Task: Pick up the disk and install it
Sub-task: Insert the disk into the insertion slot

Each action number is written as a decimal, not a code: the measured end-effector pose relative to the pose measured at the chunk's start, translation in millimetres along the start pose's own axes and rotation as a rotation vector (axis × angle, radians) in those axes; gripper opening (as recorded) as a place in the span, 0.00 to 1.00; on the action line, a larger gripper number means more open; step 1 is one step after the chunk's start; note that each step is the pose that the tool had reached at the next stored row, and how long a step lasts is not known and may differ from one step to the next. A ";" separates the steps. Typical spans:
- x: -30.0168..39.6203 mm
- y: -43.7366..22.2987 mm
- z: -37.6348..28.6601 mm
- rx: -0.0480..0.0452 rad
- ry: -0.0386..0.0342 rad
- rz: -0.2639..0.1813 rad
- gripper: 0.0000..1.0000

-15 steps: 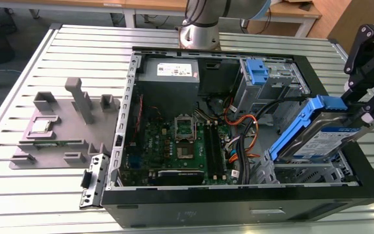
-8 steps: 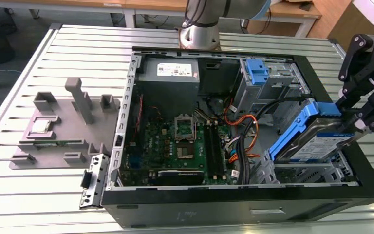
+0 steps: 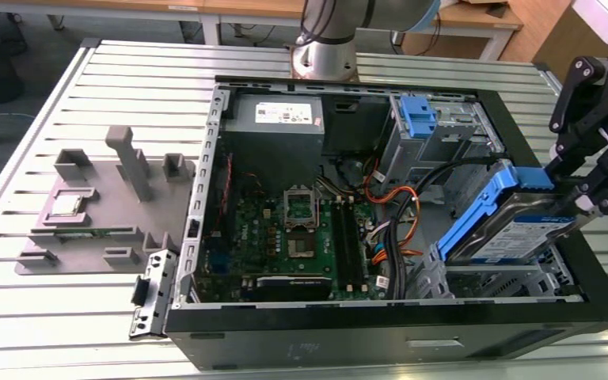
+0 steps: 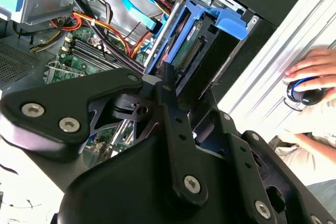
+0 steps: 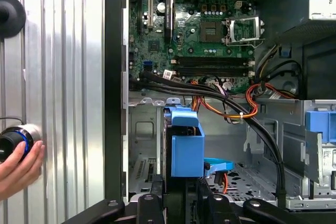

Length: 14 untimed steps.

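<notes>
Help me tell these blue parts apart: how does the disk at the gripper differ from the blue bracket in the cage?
The disk holds a silver drive with a white-and-blue label; the blue bracket shows no drive. The disk sits tilted in the gripper; the blue bracket stands upright, ungripped. Both have blue plastic.

Bright, even light; glare on ribbed table [image 3: 29, 324]
</notes>
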State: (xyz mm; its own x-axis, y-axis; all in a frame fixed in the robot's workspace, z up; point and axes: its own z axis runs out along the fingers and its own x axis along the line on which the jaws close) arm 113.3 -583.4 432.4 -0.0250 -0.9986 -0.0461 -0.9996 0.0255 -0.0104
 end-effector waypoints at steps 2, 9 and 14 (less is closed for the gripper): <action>0.2 0.1 3.0 0.0000 -0.0013 0.000 0.35; 1.1 0.2 15.6 -0.0001 -0.0024 0.000 0.35; 3.2 0.2 24.6 -0.0001 -0.0028 0.000 0.35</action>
State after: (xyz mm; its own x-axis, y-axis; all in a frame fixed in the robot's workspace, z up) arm 113.3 -585.4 407.7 -0.0250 -0.9985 -0.0489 -0.9996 0.0255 -0.0103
